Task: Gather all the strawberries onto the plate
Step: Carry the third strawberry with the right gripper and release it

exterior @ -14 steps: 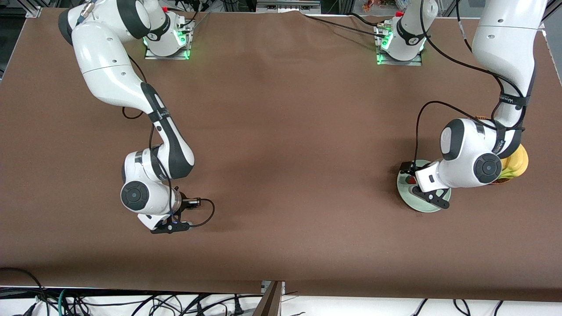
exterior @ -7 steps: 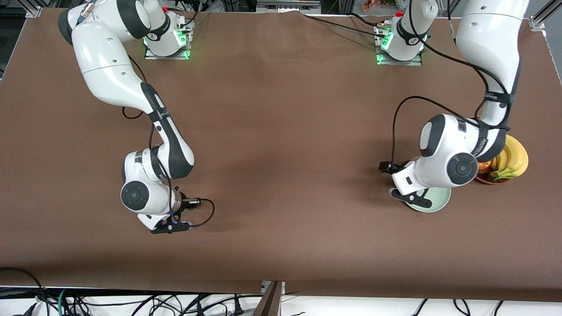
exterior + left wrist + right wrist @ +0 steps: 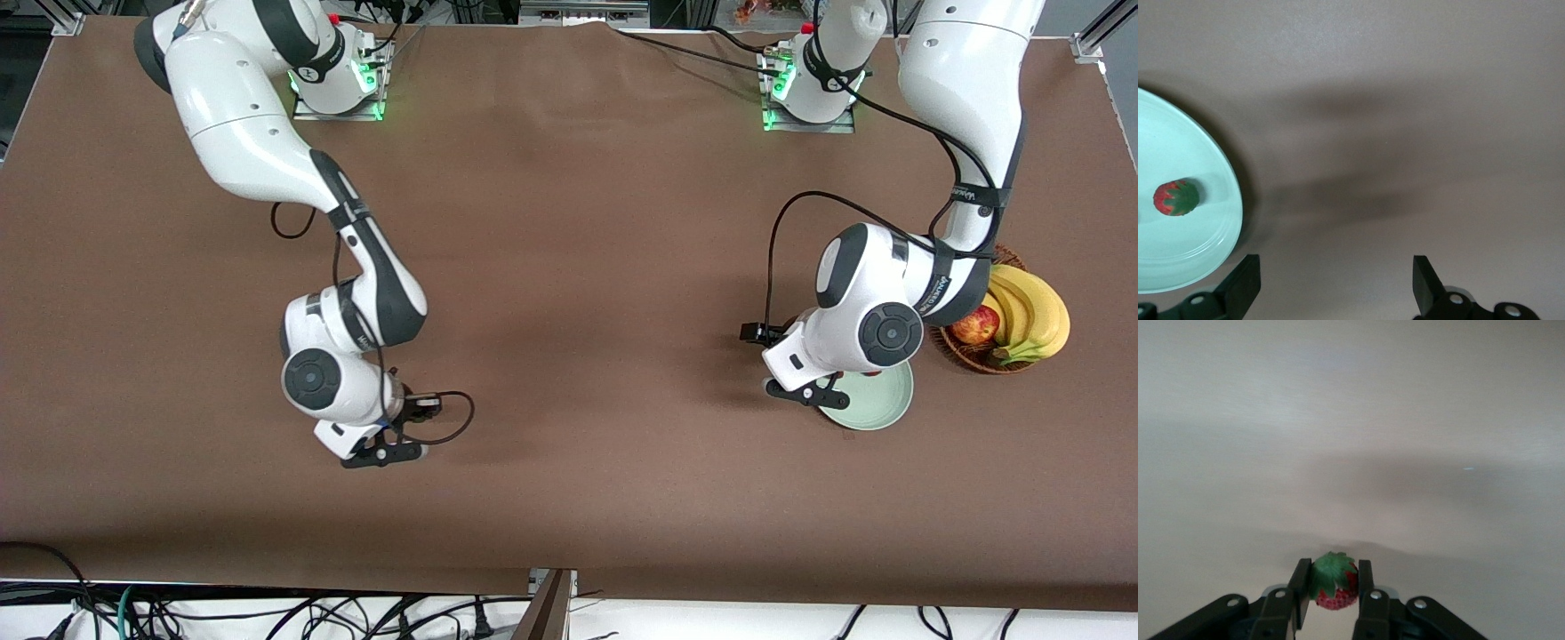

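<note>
**Q:** Where are the grippers, and what are they doing?

**A:** The right gripper point(image 3: 1330, 587) pinches a berry point(image 3: 1334, 589) between its fingers, leafy cap up, over bare table toward the right arm's end, closer to the front-camera edge than to the bases' edge. The left gripper point(image 3: 1335, 287) hangs with its fingers spread wide and nothing between them, just off the rim of the plate point(image 3: 889, 405), on the side toward the table's middle.

**Q:** And the other fruit?

**A:** A second berry point(image 3: 1176, 198) lies in the plate near its middle, beside the left gripper but apart from it. In the front view the left arm covers much of the plate, and only a sliver of red shows at the arm's edge. The plate sits toward the left arm's end of the table; just beside it, nearer that end, a basket point(image 3: 973, 358) holds an apple point(image 3: 974, 325) and bananas point(image 3: 1031, 313). A third berry cannot be made out.

**Q:** What has changed in the last second?

**A:** The left gripper was over the plate and has swung off it toward the table's middle, uncovering the basket. The right arm, motionless half a second ago, has carried its gripper a little toward the left arm's end.
</note>
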